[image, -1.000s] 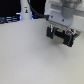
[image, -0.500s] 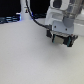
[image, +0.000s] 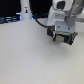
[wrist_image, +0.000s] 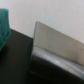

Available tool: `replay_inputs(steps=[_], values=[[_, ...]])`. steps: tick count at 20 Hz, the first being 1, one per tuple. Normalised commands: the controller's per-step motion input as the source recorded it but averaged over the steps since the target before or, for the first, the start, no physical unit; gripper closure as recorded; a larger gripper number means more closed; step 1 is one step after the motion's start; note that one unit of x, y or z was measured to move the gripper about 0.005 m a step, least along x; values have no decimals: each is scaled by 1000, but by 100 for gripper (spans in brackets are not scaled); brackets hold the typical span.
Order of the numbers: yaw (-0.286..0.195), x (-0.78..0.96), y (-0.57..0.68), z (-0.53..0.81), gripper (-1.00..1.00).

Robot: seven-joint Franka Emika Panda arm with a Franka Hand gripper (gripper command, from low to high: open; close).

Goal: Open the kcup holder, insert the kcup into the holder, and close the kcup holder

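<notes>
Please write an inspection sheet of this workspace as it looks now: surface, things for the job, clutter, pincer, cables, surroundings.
Surface: pale, plain table; bare across the exterior view's left and front.
Kcup holder: black box seen close in the wrist view, with a grey panel rising from it; open or closed, cannot tell.
Kcup: none made out; the teal thing at the wrist picture's edge is the pincer's finger pad.
Clutter: nothing seen.
Pincer: pincer low over the table at the exterior view's right; jaws too blurred to judge.
Cables: a dark cable loops along the arm.
Surroundings: a white bottle-like post at the back; dark background.
</notes>
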Motion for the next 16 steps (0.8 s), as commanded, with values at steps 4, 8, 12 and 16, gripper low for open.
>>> replay_inputs(steps=[4,8,12,16], values=[[20,-581,684,114,-100],[18,-731,662,99,-100],[20,-811,605,26,-100],[14,-884,574,4,-100]])
